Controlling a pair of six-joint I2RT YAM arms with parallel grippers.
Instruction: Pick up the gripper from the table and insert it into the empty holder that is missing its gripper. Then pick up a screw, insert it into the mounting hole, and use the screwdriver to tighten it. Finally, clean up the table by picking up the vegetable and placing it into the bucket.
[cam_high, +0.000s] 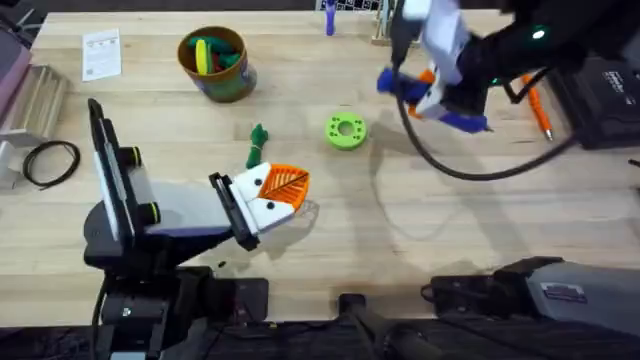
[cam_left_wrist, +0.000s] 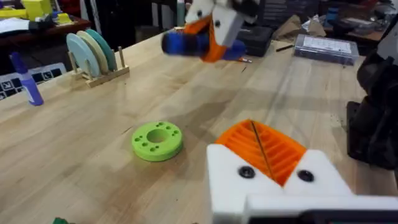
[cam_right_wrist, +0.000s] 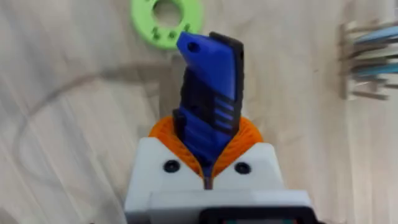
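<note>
My right gripper (cam_high: 432, 92) hovers over the far right of the table, shut on the blue screwdriver (cam_right_wrist: 208, 106), which stands out between its orange pads. The same screwdriver (cam_left_wrist: 202, 42) appears beyond the green disc in the left wrist view. My left gripper (cam_high: 283, 190) hovers over mid-table, shut with nothing in it. Both of its white holders (cam_left_wrist: 273, 186) carry orange tips (cam_left_wrist: 264, 146), each with a dark round spot in its face. The dark-green vegetable (cam_high: 258, 145) lies just behind it. The bucket (cam_high: 215, 65) stands at the back left. A loose screw is out of view.
A lime-green ring disc (cam_high: 346, 131) sits mid-table. A black cable (cam_high: 450, 168) loops across the right side. An orange pen-like tool (cam_high: 540, 112) lies far right. A plate rack (cam_left_wrist: 93, 56) and a blue marker (cam_left_wrist: 28, 81) stand at the back. A cable coil (cam_high: 50, 160) sits left.
</note>
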